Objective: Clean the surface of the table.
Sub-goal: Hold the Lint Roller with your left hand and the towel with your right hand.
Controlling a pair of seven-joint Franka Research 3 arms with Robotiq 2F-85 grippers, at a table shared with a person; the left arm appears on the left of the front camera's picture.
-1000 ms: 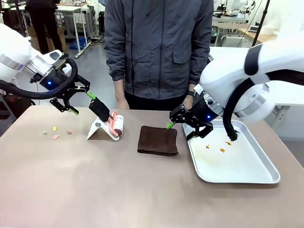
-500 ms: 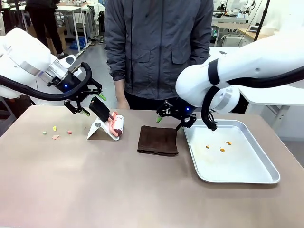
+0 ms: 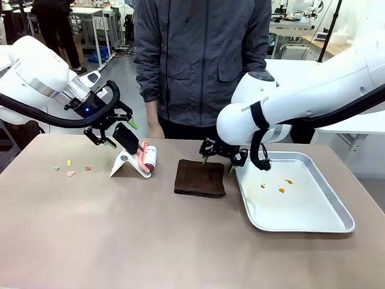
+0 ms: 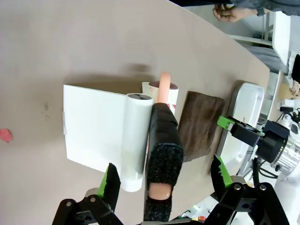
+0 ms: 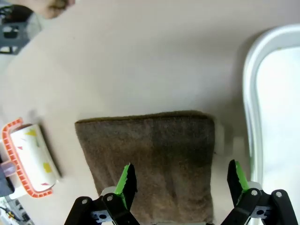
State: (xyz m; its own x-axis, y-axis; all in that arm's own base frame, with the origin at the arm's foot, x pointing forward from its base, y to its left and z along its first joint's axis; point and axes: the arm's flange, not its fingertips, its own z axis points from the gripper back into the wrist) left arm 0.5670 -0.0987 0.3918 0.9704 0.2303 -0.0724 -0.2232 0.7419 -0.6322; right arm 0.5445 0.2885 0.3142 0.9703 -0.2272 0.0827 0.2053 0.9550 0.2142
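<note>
left pincer (image 3: 120, 135): spread wide and gripping nothing, it is hovering at the black handle of a lint roller (image 3: 146, 158), with one finger on each side and gaps showing in the left wrist view.
right pincer (image 3: 218, 164): also spread wide and carrying nothing, it is hanging over a folded brown cloth (image 3: 200, 179); whether its tips are touching the fabric cannot be told.
counter (image 3: 150, 241): the matte brownish-taupe top is stretching across the whole front view, between the robot and a person (image 3: 201, 60) standing at the far side.
scraps (image 3: 70, 173): small pink, yellow and green bits are lying on the counter's left part, apart from the roller.
white stand (image 3: 123, 164): it is propping up the roller, whose sticky drum is carrying coloured flecks.
metal tray (image 3: 337, 227): it is sitting on the counter's right side, just beside the cloth, and holding a few orange crumbs (image 3: 281, 190).
</note>
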